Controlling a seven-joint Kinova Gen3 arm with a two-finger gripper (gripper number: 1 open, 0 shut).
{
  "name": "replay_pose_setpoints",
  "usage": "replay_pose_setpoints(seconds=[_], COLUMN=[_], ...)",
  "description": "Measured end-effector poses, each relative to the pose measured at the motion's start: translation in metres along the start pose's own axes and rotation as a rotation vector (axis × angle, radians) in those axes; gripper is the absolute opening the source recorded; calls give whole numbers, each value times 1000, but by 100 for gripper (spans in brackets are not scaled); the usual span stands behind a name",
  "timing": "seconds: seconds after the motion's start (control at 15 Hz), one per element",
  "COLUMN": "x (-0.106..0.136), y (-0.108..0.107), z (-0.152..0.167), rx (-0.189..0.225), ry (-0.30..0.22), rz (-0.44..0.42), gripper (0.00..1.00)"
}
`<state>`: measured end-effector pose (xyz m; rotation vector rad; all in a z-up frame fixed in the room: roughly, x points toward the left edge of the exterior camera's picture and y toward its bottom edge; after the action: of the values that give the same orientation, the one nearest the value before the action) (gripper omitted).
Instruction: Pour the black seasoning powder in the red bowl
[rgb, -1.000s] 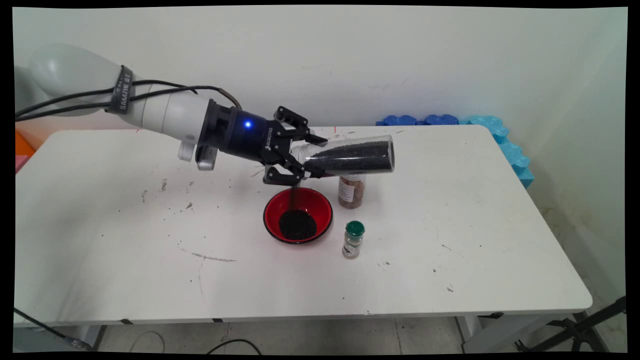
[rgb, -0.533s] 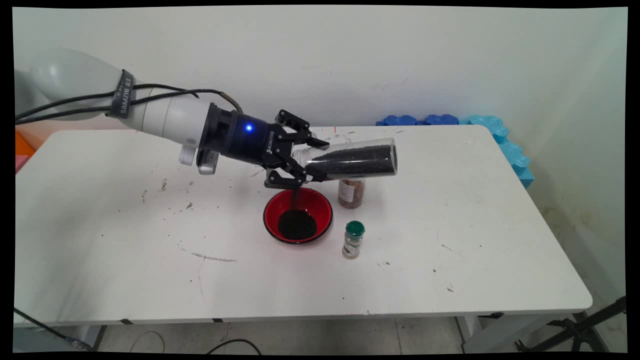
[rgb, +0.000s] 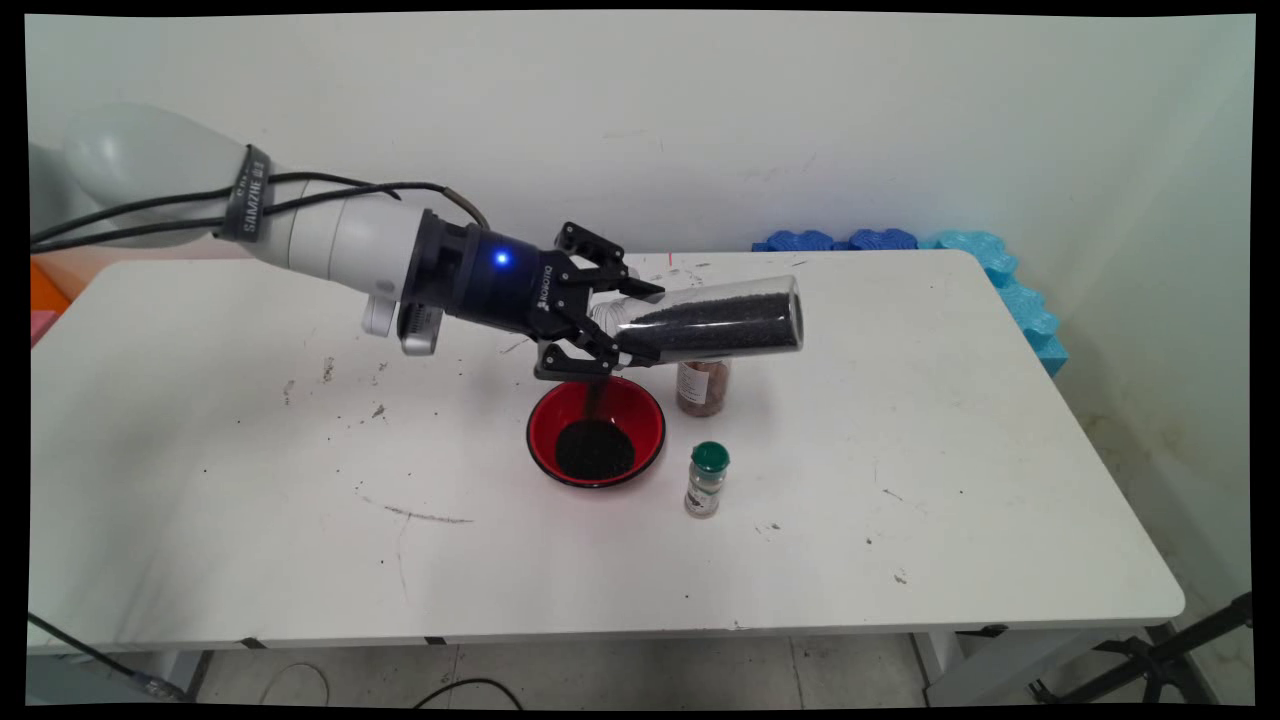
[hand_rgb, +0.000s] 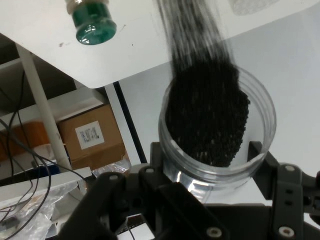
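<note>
While tipped sideways, clear jar (rgb: 712, 322) clamped in claw (rgb: 628, 325) | grains (hand_rgb: 207, 117) spilling over red bowl (rgb: 640, 415), stream seemingly blurred

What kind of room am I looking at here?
Probably a robotics lab or test room: a white robot arm works at a scuffed white table, cables trail on the floor, and blue foam mats lean against a bare wall.

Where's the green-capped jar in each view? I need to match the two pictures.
Main view: the green-capped jar stands on the table, just right of the red bowl, centre of picture.
Hand view: top left corner, seen cap first, near the table's edge.
Shared landmark: the clear jar of black grains held in the gripper, tipped and pouring.
</note>
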<state>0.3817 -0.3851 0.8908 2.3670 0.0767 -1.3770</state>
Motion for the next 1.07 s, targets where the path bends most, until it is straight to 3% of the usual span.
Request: replay_pose_setpoints(seconds=[0.6,1.07], x=[6,7], y=[1,8], z=[1,3], rx=[-1,4], ry=[1,17], rz=[13,174], gripper=[0,0])
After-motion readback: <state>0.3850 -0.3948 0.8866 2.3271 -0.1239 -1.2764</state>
